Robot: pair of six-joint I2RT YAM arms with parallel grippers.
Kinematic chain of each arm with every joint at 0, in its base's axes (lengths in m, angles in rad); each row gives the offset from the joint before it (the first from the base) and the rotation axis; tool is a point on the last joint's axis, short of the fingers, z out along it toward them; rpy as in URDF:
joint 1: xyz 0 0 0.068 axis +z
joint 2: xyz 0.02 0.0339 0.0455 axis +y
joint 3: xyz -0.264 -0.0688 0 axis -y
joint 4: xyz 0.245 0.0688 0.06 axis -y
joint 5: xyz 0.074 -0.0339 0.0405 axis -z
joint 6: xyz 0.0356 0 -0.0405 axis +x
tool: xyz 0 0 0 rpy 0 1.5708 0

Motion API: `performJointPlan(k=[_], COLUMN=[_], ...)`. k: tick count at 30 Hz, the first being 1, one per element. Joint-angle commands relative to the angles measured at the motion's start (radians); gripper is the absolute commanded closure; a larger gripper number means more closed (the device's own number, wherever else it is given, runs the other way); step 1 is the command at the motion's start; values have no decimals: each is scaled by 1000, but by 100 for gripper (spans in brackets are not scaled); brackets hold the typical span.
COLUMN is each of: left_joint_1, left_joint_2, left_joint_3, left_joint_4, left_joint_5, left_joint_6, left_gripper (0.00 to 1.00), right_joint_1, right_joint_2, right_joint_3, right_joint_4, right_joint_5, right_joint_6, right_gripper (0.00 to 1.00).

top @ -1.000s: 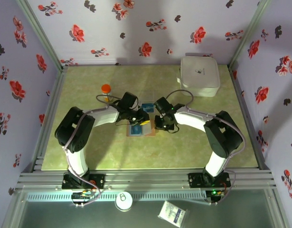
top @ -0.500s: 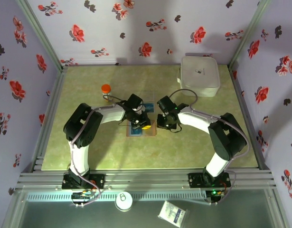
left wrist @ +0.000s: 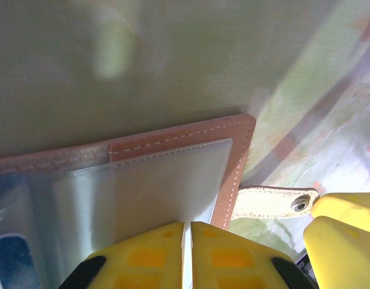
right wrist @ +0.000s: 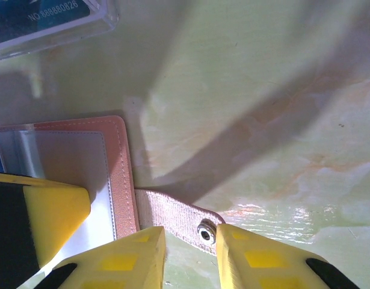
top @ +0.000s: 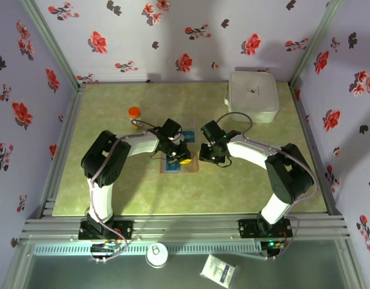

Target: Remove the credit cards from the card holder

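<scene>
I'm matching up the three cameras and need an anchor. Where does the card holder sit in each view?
Top external: the card holder lies just below the picture's centre.
Left wrist: the card holder is in the lower left, its corner reaching past centre.
Right wrist: the card holder is at the left edge, in the lower half.
Shared landmark: its clasp tab with the metal snap, at right in the left wrist view and bottom centre in the right wrist view.

"NO.888880826" on blue card (right wrist: pixel 40 15)

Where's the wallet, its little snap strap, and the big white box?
card holder (left wrist: pixel 172 139), left wrist view, on its stitched leather edge.
clasp tab (right wrist: pixel 172 215), right wrist view, on the strap beside the snap.
white box (top: pixel 252 96), top external view, on its lid.
</scene>
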Motion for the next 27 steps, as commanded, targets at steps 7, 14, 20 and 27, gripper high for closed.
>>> performJointPlan(k=[7, 14, 20, 27], left_joint_1=[-7, -7, -6, -3], left_joint_2=[20, 19, 21, 24], left_joint_3=[20, 32, 33, 29], left_joint_4=[-43, -39, -20, -12], left_joint_5=[5, 4, 4, 4], left_joint_6=[23, 23, 14, 10], left_gripper=[89, 89, 89, 89], right_joint_1=[-12, -23, -27, -31], right_joint_2=[-45, -39, 24, 71], right_joint_3=[-14, -28, -51, -76], right_joint_4=[-11, 24, 113, 205], right_joint_5=[14, -15, -107, -172], right_joint_6=[-1, 3, 27, 56], right_gripper=[68, 67, 68, 72])
